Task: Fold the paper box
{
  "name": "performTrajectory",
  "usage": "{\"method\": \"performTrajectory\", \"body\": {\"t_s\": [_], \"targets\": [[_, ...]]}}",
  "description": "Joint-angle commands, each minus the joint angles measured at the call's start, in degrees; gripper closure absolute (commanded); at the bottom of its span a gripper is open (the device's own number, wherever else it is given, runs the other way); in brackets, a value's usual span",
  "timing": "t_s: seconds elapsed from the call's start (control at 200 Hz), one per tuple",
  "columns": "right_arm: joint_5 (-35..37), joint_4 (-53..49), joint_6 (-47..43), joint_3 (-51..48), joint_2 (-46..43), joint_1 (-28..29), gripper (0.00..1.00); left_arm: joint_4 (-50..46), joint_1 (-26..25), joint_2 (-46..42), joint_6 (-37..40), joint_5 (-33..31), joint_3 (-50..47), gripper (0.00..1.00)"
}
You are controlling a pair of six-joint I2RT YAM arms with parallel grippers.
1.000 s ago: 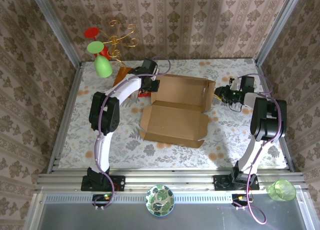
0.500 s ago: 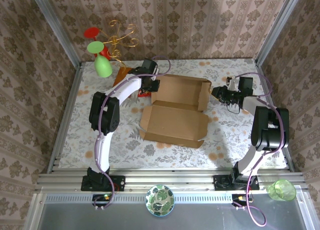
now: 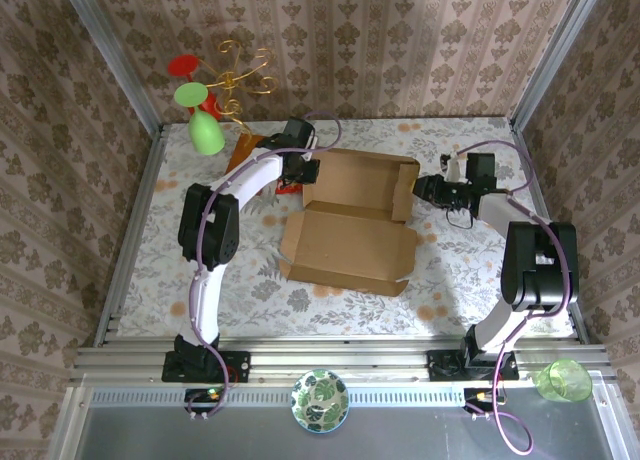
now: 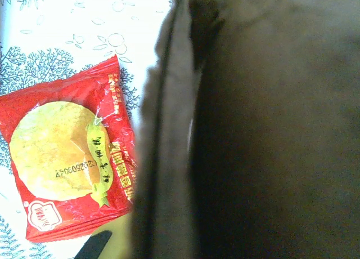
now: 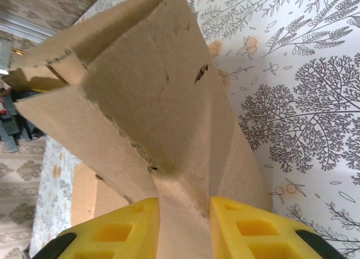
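- Paper box (image 3: 352, 222) lies open at the centre of the top view. Its front panel is flat on the desk (image 3: 200, 270), and its rear tray, with raised walls, lies between the two end effectors.
- Its right side flap (image 3: 403, 192) stands upright, touching the tips of the right end effector (image 3: 416, 188), which reaches in from the right of the frame.
- In the right wrist view the paper box (image 5: 152, 90) rises from the bottom centre towards the upper left, and a fold of the flap runs down between the yellow fingers (image 5: 112, 233).
- The right end effector (image 5: 184, 231) is at that fold, its pads part way apart and not clamped on the cardboard.
- The left end effector (image 3: 298, 178) sits at the upper left corner of the box, right beside the left wall. Its fingers are together, and whether they pinch the cardboard cannot be told.
- The left wrist view has a dark, blurred panel on the right and a red snack packet (image 4: 67, 169) lying flat on the desk at the left.
- The desk wears a white cloth printed with grey trees and orange flowers.
- An orange-brown board (image 3: 243, 152) lies at the upper left beside a gold stand (image 3: 240, 80) hung with red and green cups.
- Damask wallpaper closes in three sides.
- A leaf-patterned bowl (image 3: 319, 401) sits on the near ledge at the bottom centre, and a green cup (image 3: 563, 380) at the lower right.
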Motion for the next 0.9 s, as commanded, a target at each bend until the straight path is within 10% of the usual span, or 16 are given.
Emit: {"method": "performTrajectory", "body": {"t_s": [0.0,0.895], "targets": [[3.6,-4.0,-4.2,2.8,0.8,0.6,0.67,-1.6,-0.3,1.6,0.1,1.1,0.5,1.00],[21.8,-12.4,-10.7,14.6,9.2,7.7,0.54,-3.3,-0.6,2.1,2.0,1.1,2.1,1.00]]}}
